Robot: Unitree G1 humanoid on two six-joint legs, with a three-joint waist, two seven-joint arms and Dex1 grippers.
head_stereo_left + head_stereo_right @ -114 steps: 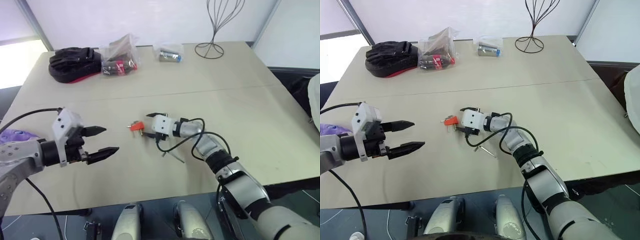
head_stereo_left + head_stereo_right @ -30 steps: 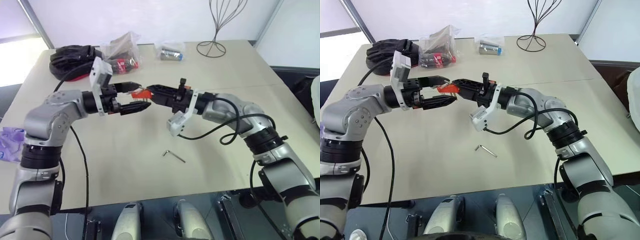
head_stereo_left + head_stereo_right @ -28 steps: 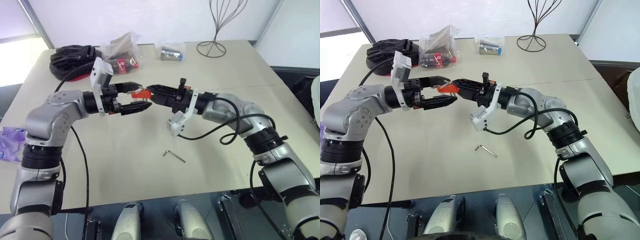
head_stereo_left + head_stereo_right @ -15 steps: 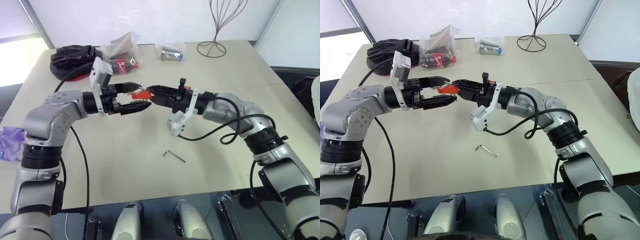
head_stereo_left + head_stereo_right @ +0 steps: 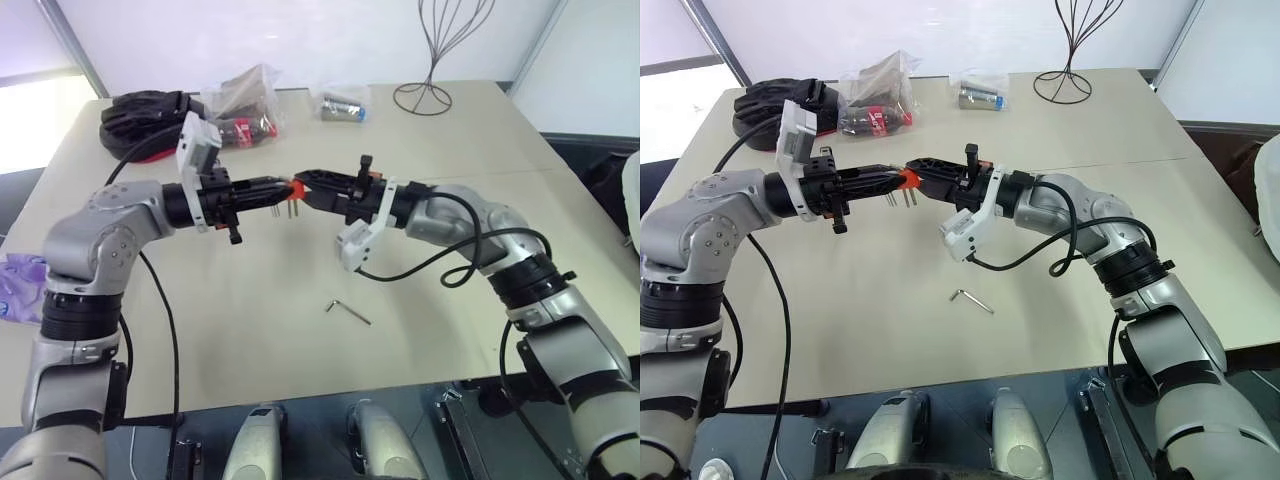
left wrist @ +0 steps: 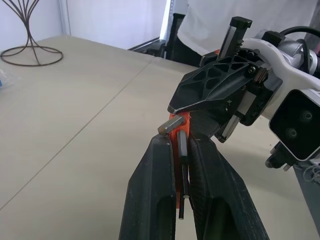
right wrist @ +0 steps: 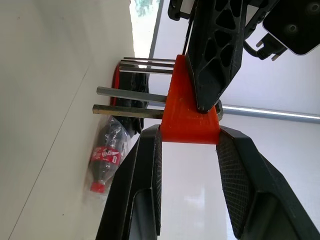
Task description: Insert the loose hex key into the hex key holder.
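- Head views: the right gripper is raised above the middle of the desk, its fingers pointing toward the left one, and it pinches the hex key holder, a small orange block held clear of the surface.
- The left gripper points the opposite way and meets the same block; its two black fingers are drawn together to a narrow gap and clamp the holder from the other side, so both arms grip it at once.
- Short grey keys hang down from the block.
- The loose hex key lies flat on the desk toward the near edge, below the right forearm and well apart from both grippers, touched by nothing.
- Along the far edge sit a black glove near the far left corner, a clear bag with a bottle beside it, a smaller bag further along, and a wire stand toward the far right corner.
- Left wrist view: the left fingers stand close together around the orange holder and a grey key that runs back between them; the right gripper's black fingertip overlaps the block from the far side.
- Right wrist view: the right fingers sit on either side of the orange block's base, pressed against it, while the left gripper's black finger bears on its upper part; five grey keys stick out sideways from the block.
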